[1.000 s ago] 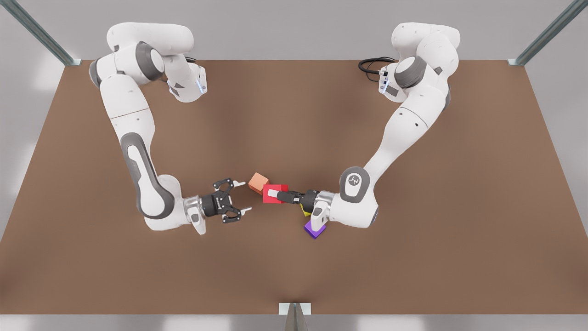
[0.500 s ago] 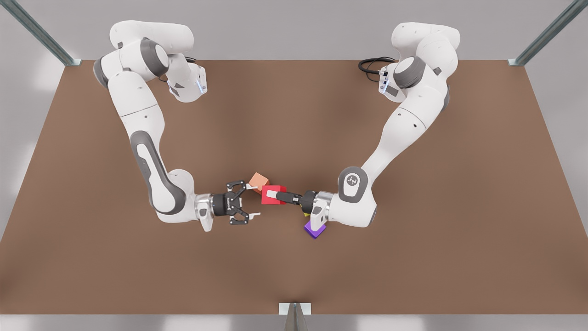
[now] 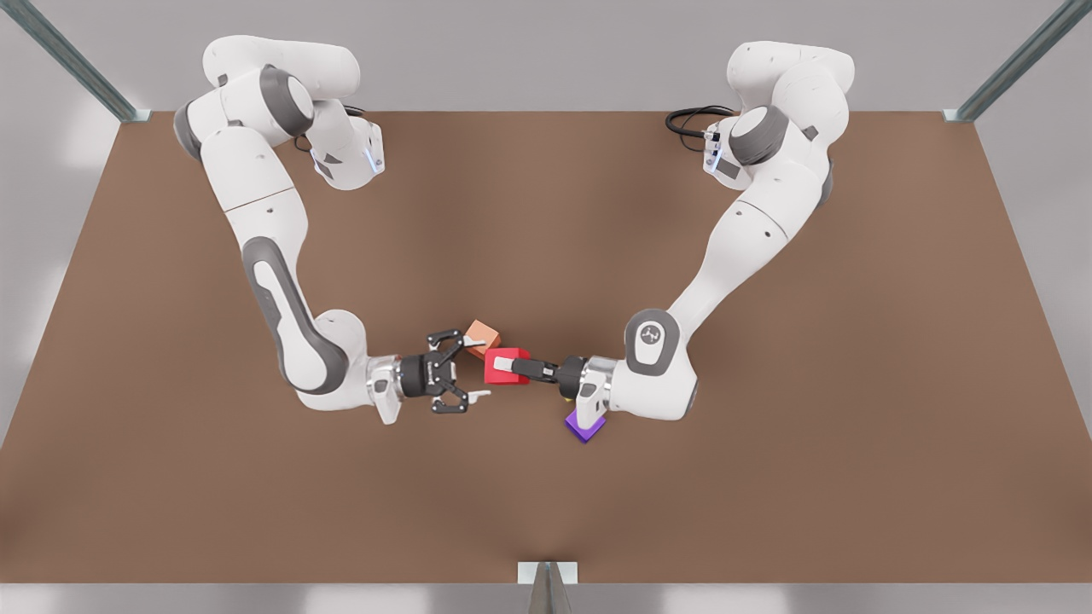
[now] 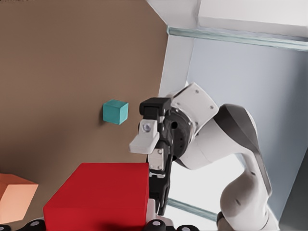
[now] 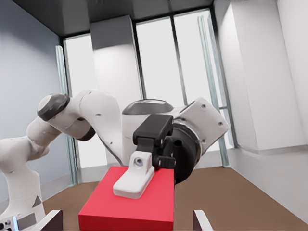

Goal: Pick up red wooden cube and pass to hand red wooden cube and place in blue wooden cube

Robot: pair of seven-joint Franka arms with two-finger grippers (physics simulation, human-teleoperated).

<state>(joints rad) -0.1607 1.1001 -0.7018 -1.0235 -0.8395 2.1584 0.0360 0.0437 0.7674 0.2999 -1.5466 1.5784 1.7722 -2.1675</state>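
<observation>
Above the surface (image 3: 768, 477) near its middle, the left tool (image 3: 505, 366) grips the red cube (image 3: 503, 378) while the right tool (image 3: 473, 368), spread wide at the front view's left, risks nudging it askew or clipping the orange cube (image 3: 482, 335).

No readable text anywhere.
</observation>
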